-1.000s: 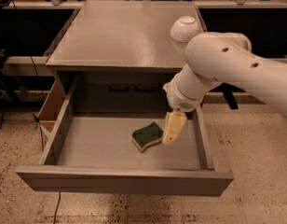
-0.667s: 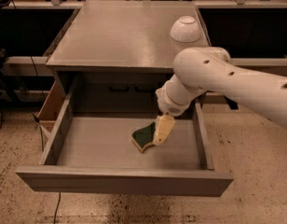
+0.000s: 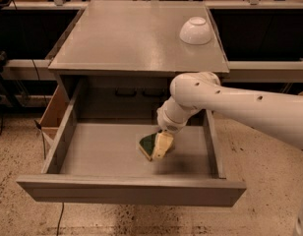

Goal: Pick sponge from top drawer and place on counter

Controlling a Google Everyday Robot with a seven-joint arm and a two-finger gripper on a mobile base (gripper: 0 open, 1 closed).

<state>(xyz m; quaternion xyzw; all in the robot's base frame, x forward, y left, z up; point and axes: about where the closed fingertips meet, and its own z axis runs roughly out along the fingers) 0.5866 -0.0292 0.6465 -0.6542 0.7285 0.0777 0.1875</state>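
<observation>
Sponge (image 3: 147,143), likely light and squashy, is lying in the drawer (image 3: 127,191). My pincer (image 3: 163,144) is covering its right side. I cannot tell if it is pinching. The narrow foam sides suit gripping.

Dim warm light (gripper (image 3: 160,145) in shadowed drawer (image 3: 127,193))

The floor (image 3: 274,186) was pale and dark-speckled, with a thin cable (image 3: 60,214) trailing over it at the left. Behind, grey rails (image 3: 269,71) crossed dark recesses under warm, dim light, and a wooden panel (image 3: 55,109) leaned at the left.
</observation>
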